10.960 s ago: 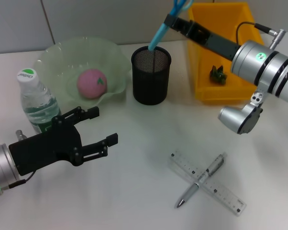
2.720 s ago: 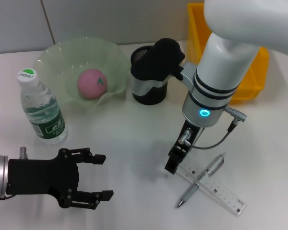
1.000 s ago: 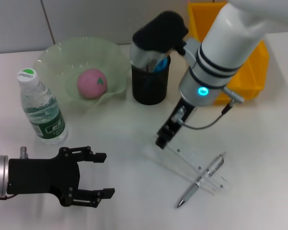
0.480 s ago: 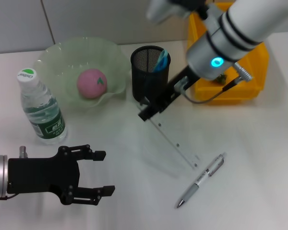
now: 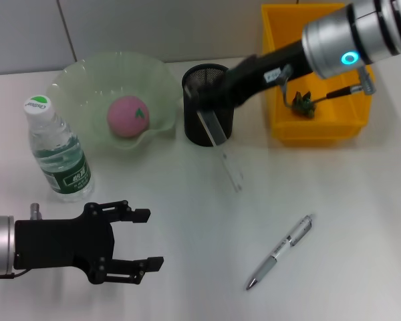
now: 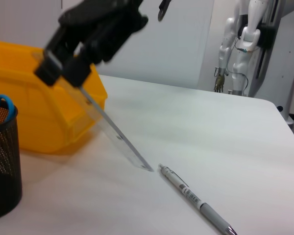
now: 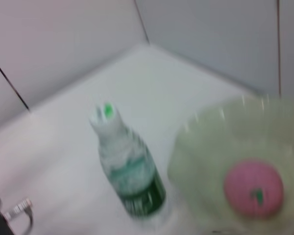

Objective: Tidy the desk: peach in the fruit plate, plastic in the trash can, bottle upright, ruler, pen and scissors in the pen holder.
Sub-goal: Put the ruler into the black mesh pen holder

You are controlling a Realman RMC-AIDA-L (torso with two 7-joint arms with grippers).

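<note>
Ruler (image 5: 222, 148) hangs clamped at its top end in the right gripper (image 5: 199, 101), slanting down beside the pen holder (image 5: 209, 115); left gripper (image 5: 138, 239) idles spread apart, far nearer the camera.

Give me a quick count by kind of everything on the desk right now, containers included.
Fruit: 1, the peach
Bottles: 1, the water bottle
Stationery: 3, the ruler, pen, scissors
Containers: 3, the fruit plate, pen holder, yellow bin
Plastic scraps: 1, green plastic
Total: 9
</note>
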